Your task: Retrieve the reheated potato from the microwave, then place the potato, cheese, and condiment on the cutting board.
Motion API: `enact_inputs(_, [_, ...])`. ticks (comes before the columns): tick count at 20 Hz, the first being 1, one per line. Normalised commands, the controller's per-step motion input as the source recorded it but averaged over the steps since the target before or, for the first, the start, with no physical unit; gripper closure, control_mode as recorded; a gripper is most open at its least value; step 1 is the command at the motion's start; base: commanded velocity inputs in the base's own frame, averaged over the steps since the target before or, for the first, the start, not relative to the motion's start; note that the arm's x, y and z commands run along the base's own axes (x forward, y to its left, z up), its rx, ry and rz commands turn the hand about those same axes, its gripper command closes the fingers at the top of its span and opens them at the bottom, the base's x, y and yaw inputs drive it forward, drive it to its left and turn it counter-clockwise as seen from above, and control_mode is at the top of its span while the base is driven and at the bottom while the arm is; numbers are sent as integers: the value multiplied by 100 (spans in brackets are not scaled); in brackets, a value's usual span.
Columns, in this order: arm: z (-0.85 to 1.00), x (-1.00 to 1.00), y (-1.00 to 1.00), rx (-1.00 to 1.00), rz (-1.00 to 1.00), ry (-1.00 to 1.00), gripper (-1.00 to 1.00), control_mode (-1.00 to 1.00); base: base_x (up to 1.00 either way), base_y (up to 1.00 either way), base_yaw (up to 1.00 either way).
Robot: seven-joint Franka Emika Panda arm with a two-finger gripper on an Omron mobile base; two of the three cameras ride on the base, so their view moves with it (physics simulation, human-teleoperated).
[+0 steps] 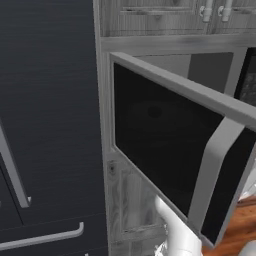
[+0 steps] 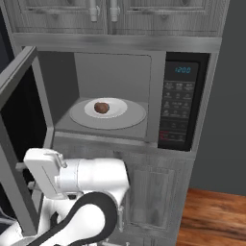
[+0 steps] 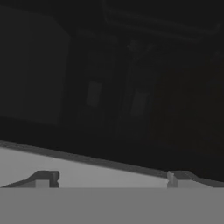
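One potato, small and brown, lies on the middle of one white plate, which rests on the round pale turntable on the floor of the microwave. One door of black glass hangs swung wide to the left, with one grey bar handle running down its free edge. One dark control panel sits on the right side of the oven, with a blue lit display at its top. Two pale handles show on the wooden cabinet doors above. The white arm is folded below the oven's front edge, well apart from the potato. In the hand view the gripper stands with its two dark fingertips wide apart and nothing between them, facing the dark glass with a pale grey edge just ahead.
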Motion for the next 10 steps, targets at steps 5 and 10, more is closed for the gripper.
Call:
enact_inputs(5, [0, -13, 48, 0, -1, 0, -100, -100, 0, 0, 0])
enact_inputs(10, [0, -7, 47, 0, -2, 0, -100, -100, 0, 0, 0])
